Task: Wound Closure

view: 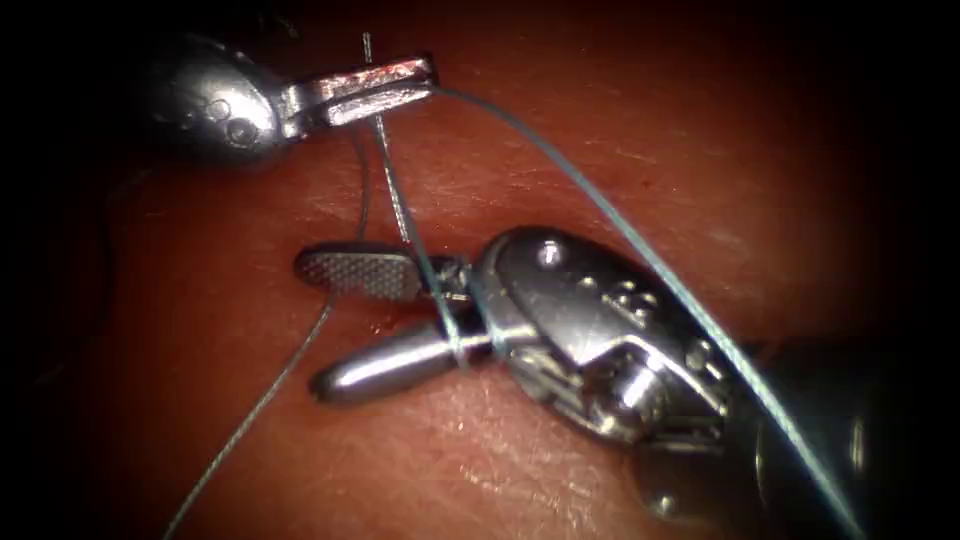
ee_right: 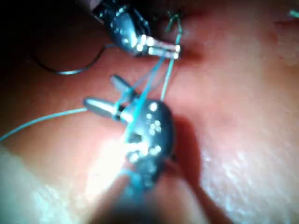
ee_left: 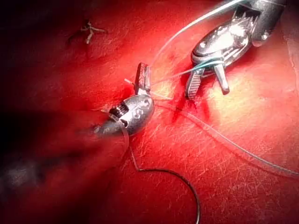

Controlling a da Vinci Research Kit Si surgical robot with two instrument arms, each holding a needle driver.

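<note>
My left tool [view: 425, 80] is shut on the thread [view: 600, 215] close to a short free end. From those jaws one strand runs to the lower right, and another drops to my right tool [view: 312, 325]. The right tool stands open over the tissue [view: 560, 150] with nothing between its jaws, and the thread is wound around their base [view: 452, 322]. A further strand [view: 270, 385] trails to the lower left. The curved needle [ee_left: 189, 184] lies loose on the tissue, held by neither tool; it also shows beyond the left tool [ee_right: 176, 50] as the needle [ee_right: 65, 71].
An earlier knotted stitch [ee_left: 88, 31] with short cut ends sits on the tissue beyond the left tool [ee_left: 141, 67]. The same knot [ee_right: 175, 18] shows next to the left tool's jaws. No fluid wets the tissue around the right tool [ee_left: 207, 93].
</note>
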